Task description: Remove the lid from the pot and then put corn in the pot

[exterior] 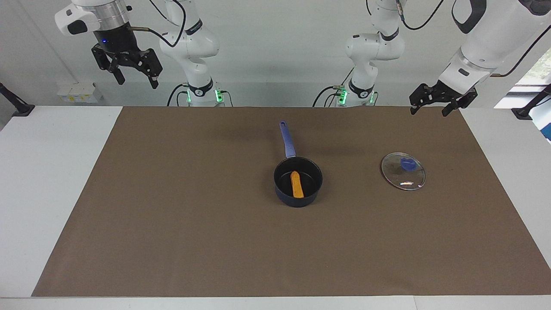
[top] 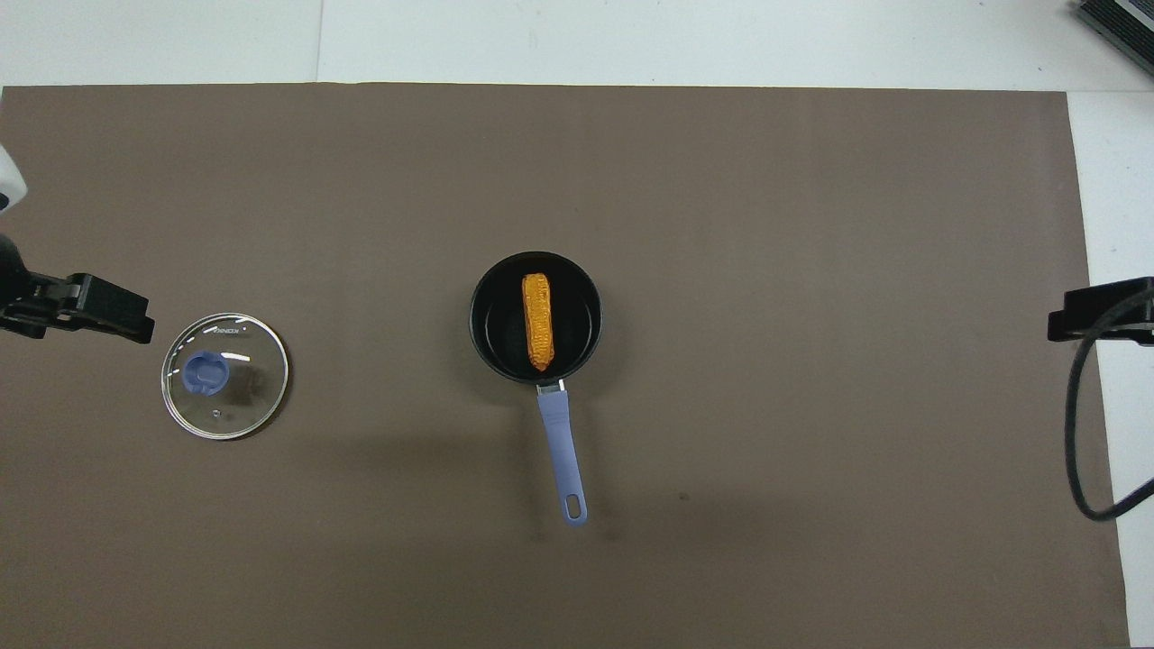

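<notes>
The pot [exterior: 298, 185], a small dark navy saucepan with a black inside and a long blue handle pointing toward the robots, sits mid-tabletop on the brown mat [exterior: 193, 224]. One stubby orange-yellow corn cob [exterior: 296, 184] lies in it. One round clear glass lid [exterior: 403, 171] with a blue knob lies flat on the mat toward the left arm's end, well apart from the pot. The left pincer [exterior: 431, 104] hangs released over the mat's edge near the lid. The right pincer [exterior: 134, 75] is raised high, pointing straight down, released, holding nothing.
</notes>
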`<state>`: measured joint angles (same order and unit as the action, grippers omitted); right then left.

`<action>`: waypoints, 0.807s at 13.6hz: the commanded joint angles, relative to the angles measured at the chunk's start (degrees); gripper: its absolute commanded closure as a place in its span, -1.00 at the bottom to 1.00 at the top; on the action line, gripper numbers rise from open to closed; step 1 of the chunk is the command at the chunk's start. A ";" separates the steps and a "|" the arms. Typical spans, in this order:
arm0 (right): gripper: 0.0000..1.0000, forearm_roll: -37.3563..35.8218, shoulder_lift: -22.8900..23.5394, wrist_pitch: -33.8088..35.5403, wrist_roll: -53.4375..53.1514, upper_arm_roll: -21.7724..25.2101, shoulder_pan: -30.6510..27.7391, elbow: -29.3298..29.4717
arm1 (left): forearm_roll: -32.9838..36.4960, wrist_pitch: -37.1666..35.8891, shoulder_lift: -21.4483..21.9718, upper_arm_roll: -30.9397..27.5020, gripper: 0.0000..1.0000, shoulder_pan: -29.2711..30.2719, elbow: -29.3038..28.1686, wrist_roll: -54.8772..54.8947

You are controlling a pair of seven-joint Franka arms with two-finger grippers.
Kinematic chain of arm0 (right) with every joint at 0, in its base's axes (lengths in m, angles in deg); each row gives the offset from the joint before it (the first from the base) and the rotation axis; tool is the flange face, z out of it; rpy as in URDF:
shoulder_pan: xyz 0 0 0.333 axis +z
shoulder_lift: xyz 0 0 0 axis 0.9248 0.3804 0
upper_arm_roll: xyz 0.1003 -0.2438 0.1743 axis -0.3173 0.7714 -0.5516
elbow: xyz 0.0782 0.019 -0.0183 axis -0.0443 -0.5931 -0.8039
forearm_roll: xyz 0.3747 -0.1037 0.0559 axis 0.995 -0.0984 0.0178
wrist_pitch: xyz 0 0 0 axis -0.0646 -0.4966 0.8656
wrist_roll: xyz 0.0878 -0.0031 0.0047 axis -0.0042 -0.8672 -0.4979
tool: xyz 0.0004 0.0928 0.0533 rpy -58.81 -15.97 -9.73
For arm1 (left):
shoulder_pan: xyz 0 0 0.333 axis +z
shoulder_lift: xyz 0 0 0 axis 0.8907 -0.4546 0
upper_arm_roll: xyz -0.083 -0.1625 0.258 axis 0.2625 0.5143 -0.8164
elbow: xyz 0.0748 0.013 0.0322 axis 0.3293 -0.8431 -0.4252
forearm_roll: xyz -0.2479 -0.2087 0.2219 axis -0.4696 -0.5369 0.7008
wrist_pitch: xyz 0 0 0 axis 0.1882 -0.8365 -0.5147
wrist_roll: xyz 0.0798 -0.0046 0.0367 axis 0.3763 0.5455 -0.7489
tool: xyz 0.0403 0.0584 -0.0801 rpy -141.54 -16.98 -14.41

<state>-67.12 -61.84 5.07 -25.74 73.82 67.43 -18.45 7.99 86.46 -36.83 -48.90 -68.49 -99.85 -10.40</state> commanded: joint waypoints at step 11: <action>-1.00 1.40 -1.54 -1.84 5.36 5.99 3.46 -2.84 | -0.07 -0.09 0.85 -0.29 -1.00 -0.27 -0.50 0.59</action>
<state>-66.84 -61.86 4.67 -21.92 79.24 70.44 -19.29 7.99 86.46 -36.83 -48.90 -68.49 -99.85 -10.40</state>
